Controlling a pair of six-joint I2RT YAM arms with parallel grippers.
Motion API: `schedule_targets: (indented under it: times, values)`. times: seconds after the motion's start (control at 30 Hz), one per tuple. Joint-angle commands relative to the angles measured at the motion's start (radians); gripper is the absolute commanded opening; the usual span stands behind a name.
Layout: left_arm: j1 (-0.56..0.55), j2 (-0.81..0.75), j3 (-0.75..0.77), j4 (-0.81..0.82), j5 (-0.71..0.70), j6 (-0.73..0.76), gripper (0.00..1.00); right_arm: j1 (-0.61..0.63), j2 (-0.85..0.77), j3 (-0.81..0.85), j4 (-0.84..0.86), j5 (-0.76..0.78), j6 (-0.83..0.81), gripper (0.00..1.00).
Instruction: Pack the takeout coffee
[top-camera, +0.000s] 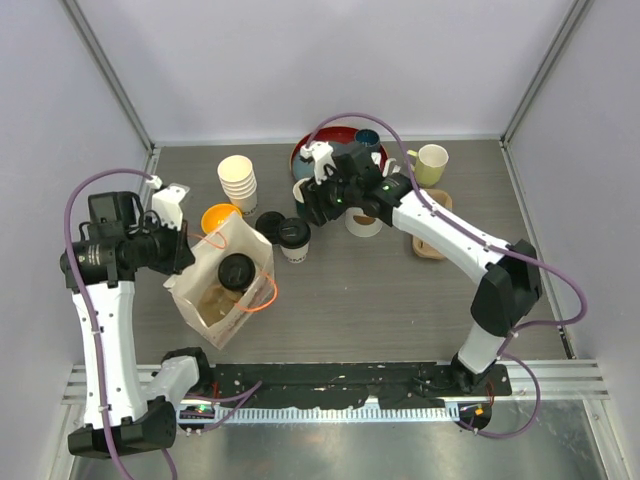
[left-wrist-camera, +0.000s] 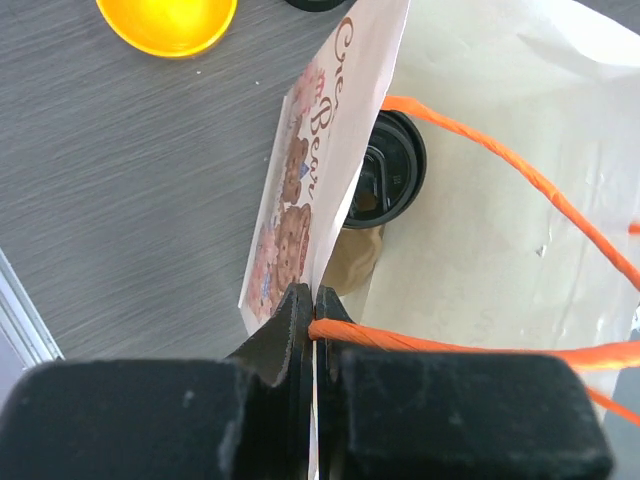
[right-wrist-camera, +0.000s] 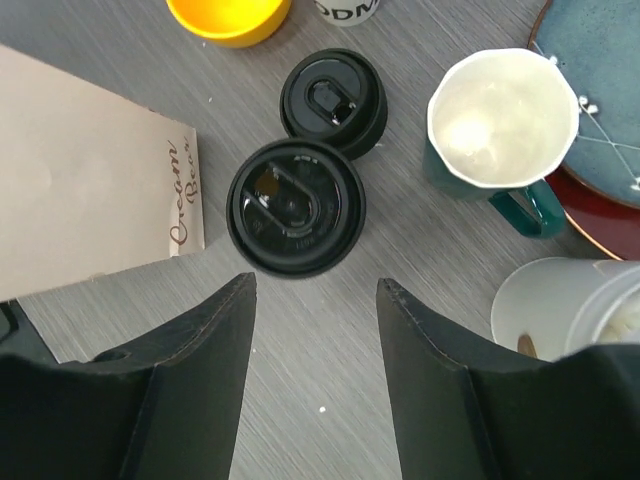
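I read "Cream Bear" in brown script on the bag (right-wrist-camera: 100, 170), near its edge in the right wrist view. In the left wrist view I make out only "Cre" and "Bear" of the same script. A white cup (right-wrist-camera: 345, 10) shows "ODM", cut off by the frame. Raised marks on the cup lid (right-wrist-camera: 297, 205) are unreadable.

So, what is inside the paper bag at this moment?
One black-lidded cup sits inside the paper bag. From above only its top shows; the bag walls cover its body.
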Motion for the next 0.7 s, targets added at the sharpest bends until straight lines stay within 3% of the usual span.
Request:
schedule_targets:
  times: [0.0, 0.43, 0.67]
  values:
    - [-0.001, -0.007, 0.036, -0.142, -0.028, 0.015, 0.00, 0.059, 0.047, 0.084, 0.088, 0.096, 0.110, 0.57]
    - [-0.001, 0.007, -0.026, -0.102, -0.075, 0.009, 0.00, 0.202, 0.228, 0.219, 0.031, 0.359, 0.192, 0.60]
    - [-0.001, -0.006, -0.041, -0.102, -0.084, 0.012, 0.00, 0.211, 0.300, 0.271, 0.028, 0.417, 0.199, 0.49]
